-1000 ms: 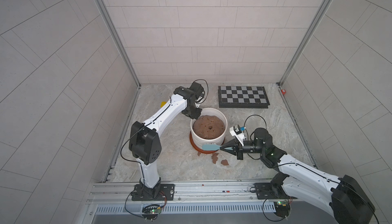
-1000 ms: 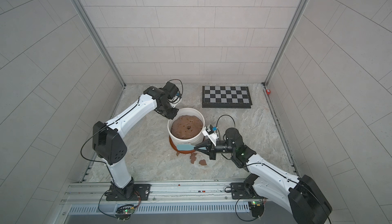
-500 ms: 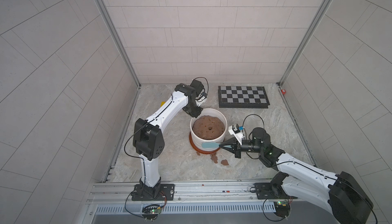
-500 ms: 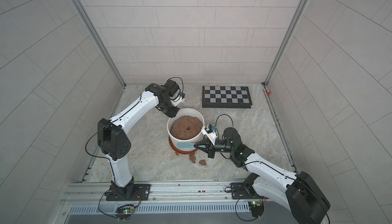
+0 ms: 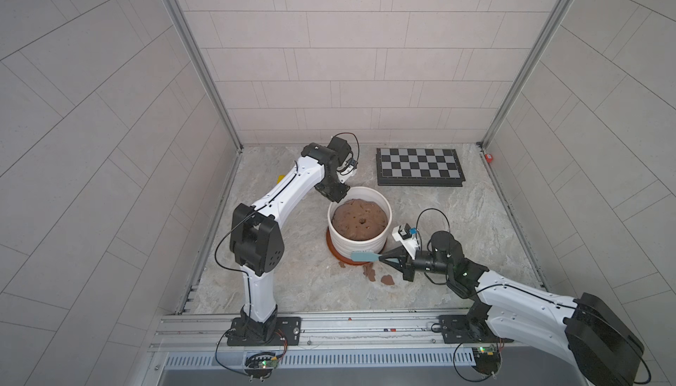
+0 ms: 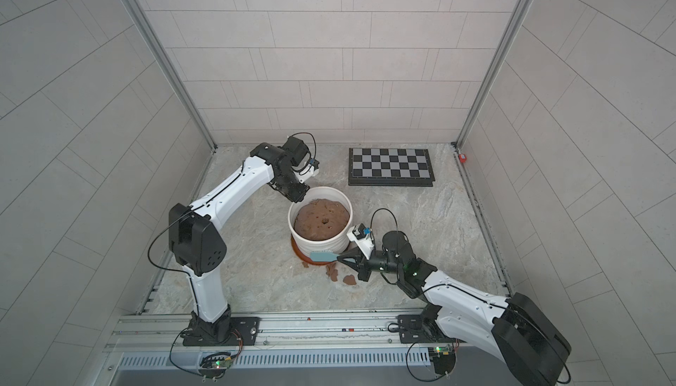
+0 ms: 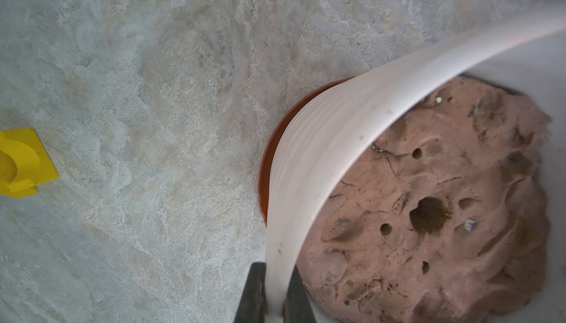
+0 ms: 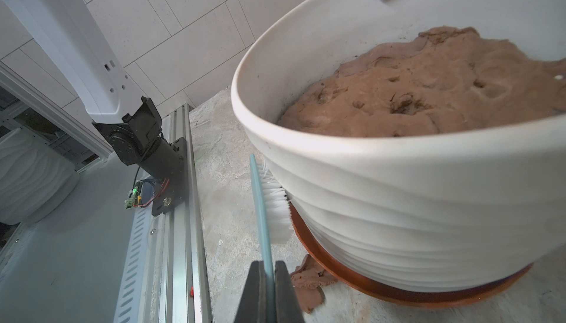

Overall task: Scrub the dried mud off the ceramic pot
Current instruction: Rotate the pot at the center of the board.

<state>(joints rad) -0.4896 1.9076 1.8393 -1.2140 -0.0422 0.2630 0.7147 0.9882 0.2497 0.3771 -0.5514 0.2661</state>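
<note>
The white ribbed ceramic pot [image 5: 360, 247] [image 6: 322, 245] stands on an orange-brown saucer [image 5: 333, 250], filled with a brown soil mound [image 5: 360, 219]. My left gripper [image 5: 338, 195] [image 7: 277, 268] is shut on the pot's far-left rim [image 7: 337, 140], one finger outside and one inside. My right gripper [image 5: 382, 256] [image 8: 270, 263] is shut on the handle of a teal brush [image 5: 364, 256] [image 8: 260, 202]. The white bristles [image 8: 277, 211] press against the pot's lower near wall [image 8: 413, 214]. Flakes of dried mud [image 5: 371, 272] [image 6: 349, 279] [image 8: 309, 278] lie on the floor beside the saucer.
A checkerboard [image 5: 419, 166] lies at the back right. A small yellow block [image 7: 21, 162] [image 5: 281, 178] sits by the left wall. A red object [image 5: 489, 156] is in the back right corner. The metal rail [image 5: 365, 325] runs along the front edge.
The brush head has shifted slightly along the pot's near wall. My left arm's elbow has swung a little to the right while its gripper stays on the rim.
</note>
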